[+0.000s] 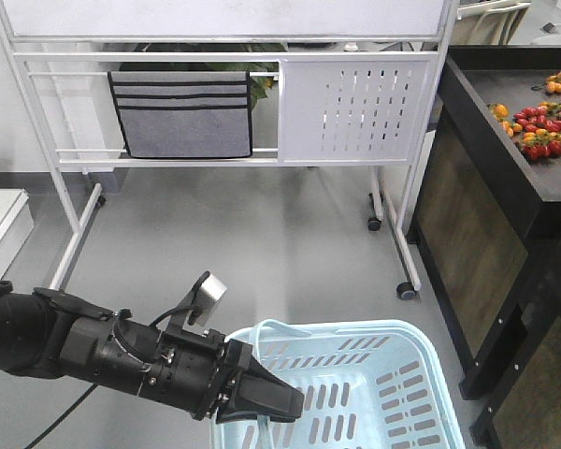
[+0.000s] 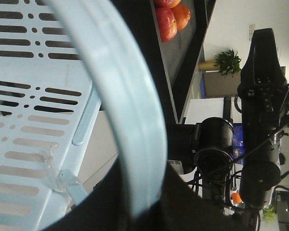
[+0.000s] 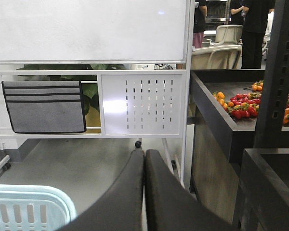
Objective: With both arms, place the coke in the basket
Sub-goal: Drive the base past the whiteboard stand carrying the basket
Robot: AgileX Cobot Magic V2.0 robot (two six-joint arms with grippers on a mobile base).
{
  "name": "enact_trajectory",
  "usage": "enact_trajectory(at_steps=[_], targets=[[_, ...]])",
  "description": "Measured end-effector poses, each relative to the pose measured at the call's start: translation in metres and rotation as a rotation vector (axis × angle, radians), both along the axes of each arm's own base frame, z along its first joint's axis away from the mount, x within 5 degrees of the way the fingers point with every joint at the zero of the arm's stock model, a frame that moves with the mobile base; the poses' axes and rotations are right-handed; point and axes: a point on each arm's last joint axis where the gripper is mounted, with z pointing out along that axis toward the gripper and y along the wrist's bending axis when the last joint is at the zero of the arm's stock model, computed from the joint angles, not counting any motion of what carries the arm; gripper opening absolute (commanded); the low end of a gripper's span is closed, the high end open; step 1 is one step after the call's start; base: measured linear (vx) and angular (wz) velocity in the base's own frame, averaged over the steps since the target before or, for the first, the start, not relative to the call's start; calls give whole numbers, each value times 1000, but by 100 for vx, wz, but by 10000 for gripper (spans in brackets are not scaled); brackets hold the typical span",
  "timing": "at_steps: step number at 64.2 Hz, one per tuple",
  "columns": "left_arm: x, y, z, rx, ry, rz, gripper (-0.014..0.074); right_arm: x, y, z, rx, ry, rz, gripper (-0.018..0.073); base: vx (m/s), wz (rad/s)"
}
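Observation:
The light blue basket (image 1: 355, 327) hangs low at the front right, lifted off the grey floor. My left gripper (image 1: 280, 404) is shut on the basket's blue handle (image 2: 130, 96), which runs between its jaws in the left wrist view (image 2: 144, 207). The slotted basket wall (image 2: 29, 96) fills the left of that view. My right gripper (image 3: 144, 153) is shut and empty, above and to the right of the basket's rim (image 3: 62, 202). The right arm (image 2: 262, 96) also shows in the left wrist view. The coke is out of view.
A white whiteboard stand (image 1: 355, 108) on wheels with a grey pocket organiser (image 1: 182, 112) stands behind. A black shelf unit (image 1: 505, 187) with red and orange fruit (image 1: 542, 126) stands close on the right. Open grey floor (image 1: 262, 243) lies between.

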Motion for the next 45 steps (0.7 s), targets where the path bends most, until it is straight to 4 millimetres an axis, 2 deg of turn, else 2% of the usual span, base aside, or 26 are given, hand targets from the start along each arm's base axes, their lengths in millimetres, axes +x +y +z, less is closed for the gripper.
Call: enact_trajectory(at_steps=[45], targets=[[0, 0, 0, 0, 0, 0, -6, 0, 0, 0, 0, 0, 0, -10, 12, 2]])
